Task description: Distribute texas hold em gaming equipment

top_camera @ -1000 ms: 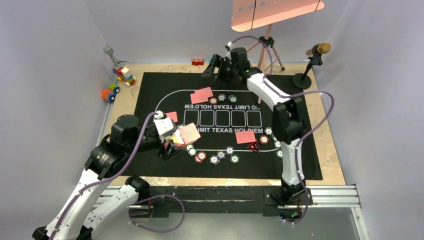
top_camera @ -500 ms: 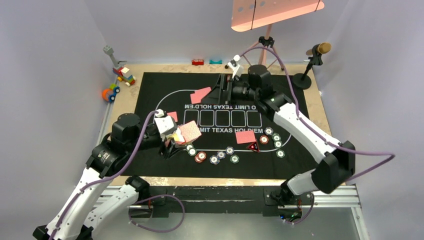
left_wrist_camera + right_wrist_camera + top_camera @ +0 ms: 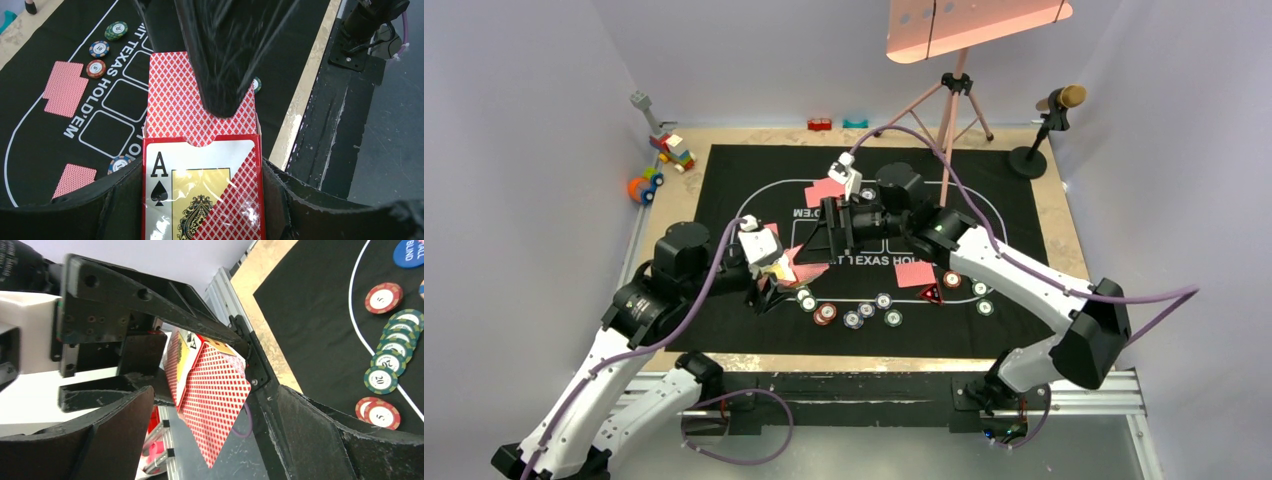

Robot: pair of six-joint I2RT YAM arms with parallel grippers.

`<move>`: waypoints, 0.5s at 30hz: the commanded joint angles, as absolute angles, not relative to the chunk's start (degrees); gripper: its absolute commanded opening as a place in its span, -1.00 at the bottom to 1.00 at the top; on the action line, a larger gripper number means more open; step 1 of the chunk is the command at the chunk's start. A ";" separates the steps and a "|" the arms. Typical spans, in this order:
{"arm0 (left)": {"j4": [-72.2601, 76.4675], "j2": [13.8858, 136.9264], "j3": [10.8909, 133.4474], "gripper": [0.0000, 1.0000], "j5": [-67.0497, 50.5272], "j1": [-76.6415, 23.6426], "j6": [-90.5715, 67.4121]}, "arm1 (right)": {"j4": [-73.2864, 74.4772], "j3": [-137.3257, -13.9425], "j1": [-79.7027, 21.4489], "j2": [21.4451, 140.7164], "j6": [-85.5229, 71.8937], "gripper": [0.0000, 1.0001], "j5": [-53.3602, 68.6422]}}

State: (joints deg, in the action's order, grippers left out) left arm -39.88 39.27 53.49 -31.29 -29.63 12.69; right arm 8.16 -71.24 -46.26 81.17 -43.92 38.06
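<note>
Gripping a card box [image 3: 200, 200] marked "A" with a spade, the left fingers [image 3: 772, 283] meet the wide-open right fingers [image 3: 804, 248] straddling its red-backed card [image 3: 170, 100] above the "TEXAS HOLD'EM" mat [image 3: 30, 125]

"TEXAS HOLD'EM" on mat [image 3: 30, 130], "A" on card box [image 3: 200, 195], "20" on chip [image 3: 380, 380], perhaps "BLIND" on button [image 3: 409, 251]

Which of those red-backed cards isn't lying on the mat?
The card sticking out of the card box gripped by the left jaws. The others lie flat, backs up, on the black mat.
</note>
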 commanded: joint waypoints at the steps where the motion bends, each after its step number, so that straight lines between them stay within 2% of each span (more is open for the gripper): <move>1: -35.27 39.43 55.95 -0.66 -31.77 -29.14 13.13 | 5.76 -72.24 -47.87 82.92 -44.32 0.97 38.19; 7: -35.24 39.82 56.62 -0.67 -31.64 -29.06 13.33 | 1.33 -70.11 -48.43 83.43 -46.56 0.95 39.47; 11: -35.36 39.75 56.77 -0.67 -31.64 -29.06 13.28 | 0.26 -69.09 -48.41 83.99 -48.22 0.56 41.38; 15: -35.67 39.56 57.05 -0.67 -31.64 -29.00 13.28 | 0.20 -68.34 -48.36 84.32 -48.93 0.32 42.16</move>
